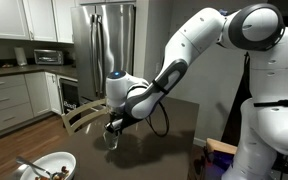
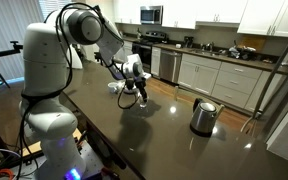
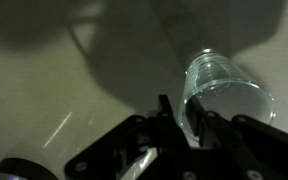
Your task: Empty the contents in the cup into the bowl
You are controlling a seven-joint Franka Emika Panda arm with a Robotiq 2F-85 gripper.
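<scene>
The cup [image 3: 227,92] is a small clear glass. In the wrist view its wall sits between my two fingers, and no contents show in it. My gripper [image 3: 182,122] is part open at the cup's rim. In an exterior view the gripper [image 1: 114,127] is at the cup [image 1: 112,140], low over the dark table. The white bowl [image 1: 32,162] stands at the near left of the table, apart from the gripper. A small clump of dark bits [image 1: 57,172] lies in it. In an exterior view the gripper [image 2: 135,90] is up and to the right of the bowl [image 2: 115,87].
A steel kettle [image 2: 203,116] with a black handle stands on the dark table [image 2: 154,130], well away from the gripper. A wooden chair [image 1: 80,115] stands at the table's far side. Kitchen counters and a fridge [image 1: 109,45] lie beyond.
</scene>
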